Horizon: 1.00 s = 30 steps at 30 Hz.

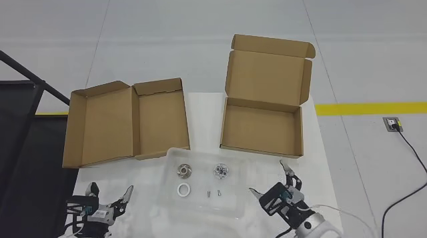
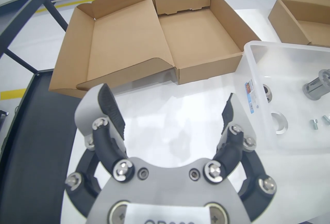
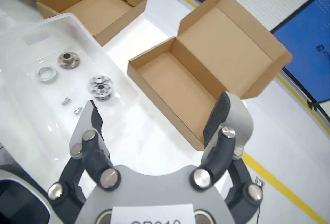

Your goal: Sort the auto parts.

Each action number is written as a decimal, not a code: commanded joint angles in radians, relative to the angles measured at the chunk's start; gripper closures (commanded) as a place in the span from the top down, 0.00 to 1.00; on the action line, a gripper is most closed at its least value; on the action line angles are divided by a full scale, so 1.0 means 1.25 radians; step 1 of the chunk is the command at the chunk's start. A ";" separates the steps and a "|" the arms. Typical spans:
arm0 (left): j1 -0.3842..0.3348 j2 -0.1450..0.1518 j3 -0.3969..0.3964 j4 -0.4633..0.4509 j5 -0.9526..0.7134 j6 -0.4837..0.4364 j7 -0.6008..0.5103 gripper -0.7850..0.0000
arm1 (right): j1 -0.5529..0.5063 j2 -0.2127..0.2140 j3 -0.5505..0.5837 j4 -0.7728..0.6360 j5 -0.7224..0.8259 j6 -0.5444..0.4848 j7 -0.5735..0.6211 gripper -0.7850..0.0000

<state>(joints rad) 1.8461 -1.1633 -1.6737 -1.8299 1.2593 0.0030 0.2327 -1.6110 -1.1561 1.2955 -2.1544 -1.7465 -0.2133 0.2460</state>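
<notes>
Two brown cardboard boxes lay open on the white table (image 1: pixel 203 115). The flat-lidded box (image 1: pixel 127 121) was on the left, with its lid folded out alongside. The upright-lidded box (image 1: pixel 263 128) was on the right, with its lid standing. Just in front of them, between the two, sat one clear plastic bin (image 1: pixel 172 151), which held all five metal parts.

One left gripper (image 2: pixel 167 96) hung over bare table beside the bin, its jaws spread wide with nothing between them. One right gripper (image 3: pixel 157 100) hung near the bin's other end, equally wide and holding nothing.

In the bin, one silver toothed pulley (image 3: pixel 101 85) stood on end. One darker flanged hub (image 3: pixel 67 60) with a centre bore lay near it. One plain silver ring (image 3: pixel 47 74) lay flat just beside the hub. Two small screws (image 3: pixel 66 101) (image 3: pixel 77 110) lay close together, apart from the larger pieces.
</notes>
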 commanded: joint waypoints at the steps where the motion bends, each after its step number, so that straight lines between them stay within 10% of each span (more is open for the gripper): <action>1: 0.000 0.000 0.000 0.000 0.000 0.000 -0.001 1.00 | 0.009 -0.001 -0.013 0.002 -0.005 0.006 0.016 1.00; 15: -0.003 0.000 0.001 0.000 -0.003 0.000 -0.002 1.00 | 0.026 -0.001 -0.057 -0.011 -0.037 -0.059 0.015 1.00; 21: -0.015 -0.003 -0.005 -0.008 -0.004 -0.002 -0.008 1.00 | 0.194 -0.040 -0.249 0.093 0.013 -0.085 0.227 1.00; 30: -0.004 -0.005 -0.017 -0.001 -0.008 0.001 -0.007 1.00 | 0.381 -0.117 -0.391 0.270 0.169 0.099 0.484 1.00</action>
<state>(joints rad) 1.8409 -1.1701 -1.6952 -1.8305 1.2487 0.0040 0.2241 -1.1560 -1.2949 0.8105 -1.8328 -1.5828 -0.1089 0.8295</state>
